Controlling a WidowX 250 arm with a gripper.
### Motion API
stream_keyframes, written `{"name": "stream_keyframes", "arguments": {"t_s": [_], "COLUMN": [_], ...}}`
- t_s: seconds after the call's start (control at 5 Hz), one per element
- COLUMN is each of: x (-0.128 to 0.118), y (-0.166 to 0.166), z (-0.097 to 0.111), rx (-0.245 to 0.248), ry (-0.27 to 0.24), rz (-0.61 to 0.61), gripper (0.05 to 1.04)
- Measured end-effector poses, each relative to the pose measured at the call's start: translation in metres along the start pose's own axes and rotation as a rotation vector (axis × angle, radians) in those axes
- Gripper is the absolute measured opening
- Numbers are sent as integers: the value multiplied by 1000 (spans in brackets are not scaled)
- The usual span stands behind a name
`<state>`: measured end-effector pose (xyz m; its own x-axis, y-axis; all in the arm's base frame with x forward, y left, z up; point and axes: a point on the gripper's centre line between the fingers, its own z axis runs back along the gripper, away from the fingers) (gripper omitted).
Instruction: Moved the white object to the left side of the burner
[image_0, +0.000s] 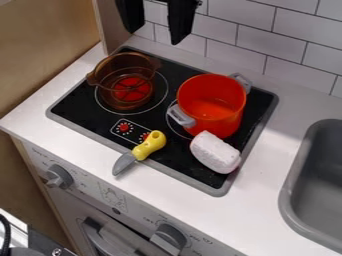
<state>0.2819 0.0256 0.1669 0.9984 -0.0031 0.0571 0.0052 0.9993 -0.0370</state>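
Line up over the white block
Your gripper's jaws are spread; descend squarely, clear of the pot.

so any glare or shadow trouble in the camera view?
Camera view: no strong glare on the black stovetop; lighter patch inside the red pot, near its bottom; white object brightly lit on top, darker along its lower side; gripper near-black against the pale tiles, so little surface detail; gray sink darker down inside than at its rim.
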Motion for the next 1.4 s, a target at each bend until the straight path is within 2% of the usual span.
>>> {"name": "stream_keyframes", "arguments": {"t_s": [0.2,0.6,0.8,1.0,1.2,1.4], "x": [-2,-18,-33,-42,-50,-50], "y": [0,-28,-40,-52,-61,-69], "z": [-10,-9,-11,-13,-19,-27], "rx": [-3,8,86,171,168,83], "ry": [26,-170,-179,-88,1,18], "rz": [11,139,252,400,464,511], "gripper": [1001,1001,1001,1001,1001,1001]}}
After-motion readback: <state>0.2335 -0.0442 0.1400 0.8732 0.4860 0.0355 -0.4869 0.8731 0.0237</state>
